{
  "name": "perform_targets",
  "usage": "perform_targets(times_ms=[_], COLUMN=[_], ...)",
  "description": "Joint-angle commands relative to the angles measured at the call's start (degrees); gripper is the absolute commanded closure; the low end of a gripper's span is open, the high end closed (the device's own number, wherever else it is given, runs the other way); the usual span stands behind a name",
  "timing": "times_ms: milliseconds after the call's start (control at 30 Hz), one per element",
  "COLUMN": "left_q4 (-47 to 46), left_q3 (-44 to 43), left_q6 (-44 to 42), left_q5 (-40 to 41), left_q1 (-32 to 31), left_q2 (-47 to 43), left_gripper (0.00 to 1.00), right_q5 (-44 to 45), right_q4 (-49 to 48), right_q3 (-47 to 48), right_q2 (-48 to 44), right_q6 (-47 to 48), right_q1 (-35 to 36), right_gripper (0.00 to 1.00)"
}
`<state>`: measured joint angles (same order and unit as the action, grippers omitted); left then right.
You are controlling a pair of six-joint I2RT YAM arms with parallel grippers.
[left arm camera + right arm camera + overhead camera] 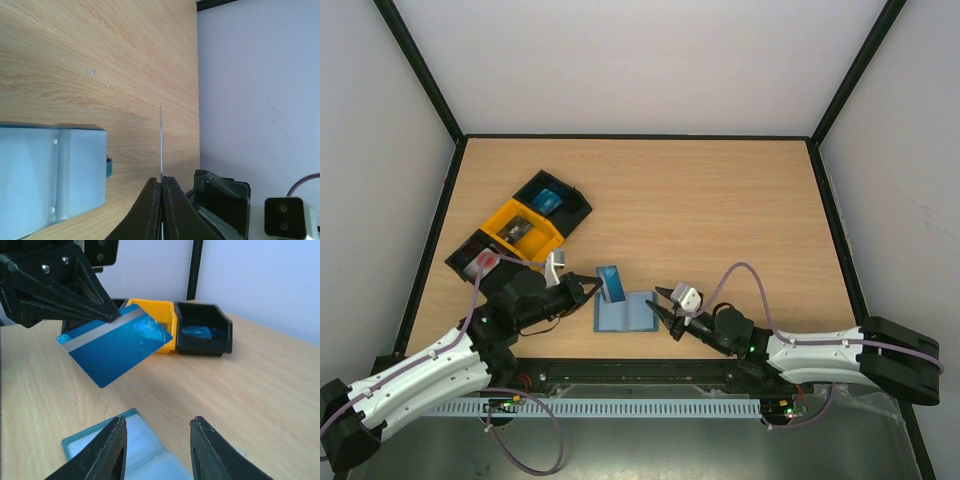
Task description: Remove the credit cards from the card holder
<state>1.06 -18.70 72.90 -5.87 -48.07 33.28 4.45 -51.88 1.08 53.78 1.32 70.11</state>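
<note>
The card holder (625, 314) is a blue-grey wallet lying open and flat near the table's front edge; it also shows in the left wrist view (50, 175) and the right wrist view (130, 450). My left gripper (592, 288) is shut on a blue credit card with a silver stripe (611, 283) and holds it above the wallet's left part. The card is edge-on in the left wrist view (161, 145) and seen flat in the right wrist view (117, 347). My right gripper (664, 306) is open and empty, just right of the wallet, fingers (112, 440) over its edge.
Three small trays stand in a diagonal row at the left: a far black one (570, 195) with a blue item, a yellow one (500, 218) with a dark item, and a near black one (463, 255) with a pale, red-marked item. The yellow (167, 342) and black (205, 330) trays show in the right wrist view.
</note>
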Motion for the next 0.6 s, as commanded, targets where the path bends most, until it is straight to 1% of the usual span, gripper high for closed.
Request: perform_targets(times_ms=[0, 167, 333, 467, 567], left_q4=[-0.38, -2.34, -4.21, -5.84, -6.36], left_q3=[-1.10, -0.26, 0.71, 1.44, 1.68], left_q6=[3.07, 5.02, 6.39, 7.39, 7.68], left_q5=[-1.81, -3.31, -4.68, -5.57, -6.03], left_q1=[0.35, 0.44, 0.54, 0.53, 0.59], left_q2=[-0.28, -0.30, -0.23, 0.14, 0.75], left_gripper=[0.97, 0.97, 0.97, 0.97, 0.97], right_q5=[2.49, 0.40, -0.36, 0.59, 2.95], right_q4=[-9.85, -10.48, -11.63, -11.46, -15.51], right_q3=[1.48, 3.70, 5.19, 6.85, 7.18], right_q2=[2.73, 7.57, 11.81, 14.73, 17.22], right_q6=[15.23, 25.26, 30.57, 35.65, 37.27], right_q1=[0.56, 0.62, 1.56, 3.07, 3.75], right_gripper=[0.64, 0.54, 0.52, 0.46, 0.45])
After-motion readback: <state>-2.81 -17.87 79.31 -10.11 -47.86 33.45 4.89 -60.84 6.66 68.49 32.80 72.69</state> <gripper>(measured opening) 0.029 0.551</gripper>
